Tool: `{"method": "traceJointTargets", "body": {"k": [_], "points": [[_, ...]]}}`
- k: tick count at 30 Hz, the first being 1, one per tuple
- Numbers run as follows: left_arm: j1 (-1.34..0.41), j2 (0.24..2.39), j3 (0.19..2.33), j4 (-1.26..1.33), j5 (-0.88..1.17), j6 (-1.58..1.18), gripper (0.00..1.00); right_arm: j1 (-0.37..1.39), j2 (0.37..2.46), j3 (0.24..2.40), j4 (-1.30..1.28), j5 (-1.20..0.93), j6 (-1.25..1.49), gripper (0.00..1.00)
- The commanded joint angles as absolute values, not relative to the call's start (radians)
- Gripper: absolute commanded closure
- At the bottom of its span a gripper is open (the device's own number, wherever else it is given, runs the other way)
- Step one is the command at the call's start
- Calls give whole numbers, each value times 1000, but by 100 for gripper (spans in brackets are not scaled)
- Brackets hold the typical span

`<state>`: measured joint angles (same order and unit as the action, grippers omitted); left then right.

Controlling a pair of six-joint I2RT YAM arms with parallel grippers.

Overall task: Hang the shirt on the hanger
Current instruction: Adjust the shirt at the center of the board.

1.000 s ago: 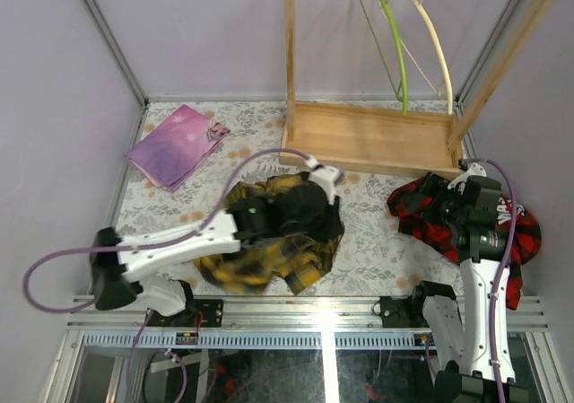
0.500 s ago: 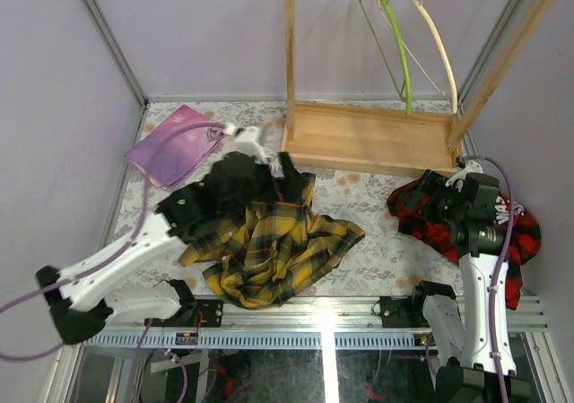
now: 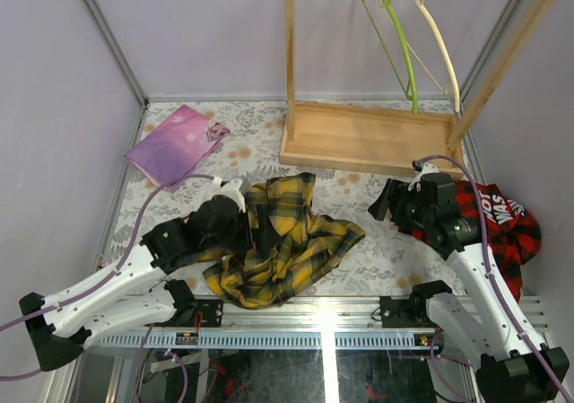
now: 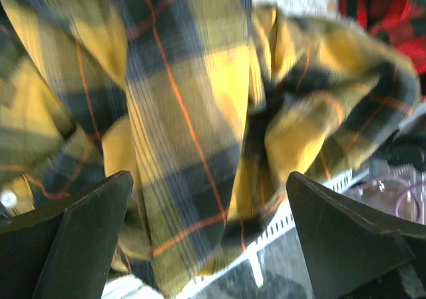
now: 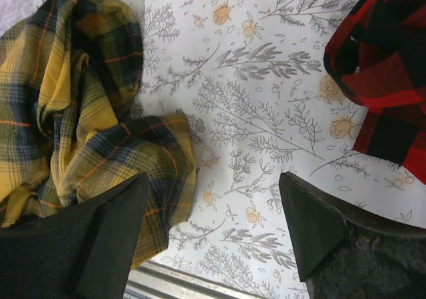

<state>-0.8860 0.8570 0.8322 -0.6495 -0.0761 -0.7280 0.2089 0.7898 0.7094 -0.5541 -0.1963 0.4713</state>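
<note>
The yellow-and-black plaid shirt (image 3: 291,237) lies crumpled on the flowered table near the front edge. My left gripper (image 3: 254,228) is at its left side, open, well above the cloth. In the left wrist view the shirt (image 4: 200,106) fills the frame beyond the spread left gripper (image 4: 208,199), and nothing is pinched. My right gripper (image 3: 387,204) hovers open to the right of the shirt, over bare table. The right wrist view shows the shirt (image 5: 86,112) left of the right gripper (image 5: 213,192). The pale yellow-green hanger (image 3: 404,44) hangs from the wooden rack's top rail.
A cream curved hanger (image 3: 441,44) hangs beside the green one. The wooden rack's base (image 3: 368,138) stands at the back. A red-and-black plaid garment (image 3: 502,219) lies at the right edge, also the red garment (image 5: 393,66). A pink folded cloth (image 3: 175,143) lies back left.
My left gripper opened and let the shirt go; the arm swung back left, then came down at the shirt's left side. The shirt spread out. My right arm swung left off the red garment.
</note>
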Motion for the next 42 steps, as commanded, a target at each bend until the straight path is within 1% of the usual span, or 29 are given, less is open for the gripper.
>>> {"method": "traceJointTargets", "body": {"k": [1, 7, 9, 11, 12, 14, 16, 18, 20, 21, 23, 25, 29, 31, 33, 35, 38, 40, 42], "points": [[-990, 768, 771, -733, -38, -883, 0, 218, 760, 699, -484, -141, 505, 14], [-1166, 722, 706, -798, -132, -1069, 0, 218, 742, 660, -446, -147, 531, 14], [-1201, 742, 680, -760, -131, -1092, 9, 219, 737, 644, -424, -147, 540, 14], [-1227, 790, 680, -740, -149, -1091, 26, 219, 735, 648, -423, -105, 543, 14], [-1231, 820, 694, -743, -168, -1083, 36, 219, 735, 655, -433, -79, 539, 14], [-1233, 875, 737, -746, -213, -1052, 60, 219, 735, 670, -454, -43, 538, 14], [-1233, 926, 802, -749, -276, -1010, 78, 219, 744, 686, -483, -5, 527, 14], [-1232, 983, 880, -755, -342, -962, 89, 218, 754, 701, -500, -13, 517, 14], [-1224, 1053, 988, -768, -389, -889, 98, 219, 753, 704, -499, -52, 507, 14], [-1214, 1093, 1036, -780, -405, -856, 100, 219, 748, 707, -499, -74, 502, 14], [-1182, 1171, 1122, -792, -427, -788, 100, 219, 732, 715, -488, -118, 475, 14], [-1116, 1226, 1173, -754, -394, -710, 100, 218, 699, 716, -470, -154, 448, 13], [-898, 1293, 1219, -627, -217, -611, 100, 218, 650, 727, -467, -188, 428, 12], [-781, 1353, 1250, -564, -120, -585, 100, 219, 647, 730, -481, -194, 429, 12], [-701, 1430, 1305, -533, -32, -565, 100, 218, 647, 716, -480, -214, 437, 12], [-644, 1521, 1373, -521, 7, -543, 100, 218, 645, 699, -466, -240, 453, 13], [-557, 1667, 1471, -540, 12, -552, 100, 218, 642, 685, -451, -263, 471, 13], [-476, 1750, 1503, -556, 41, -597, 93, 219, 642, 688, -457, -264, 467, 13], [-392, 1795, 1474, -534, 108, -645, 67, 218, 645, 701, -475, -255, 455, 13]]}}
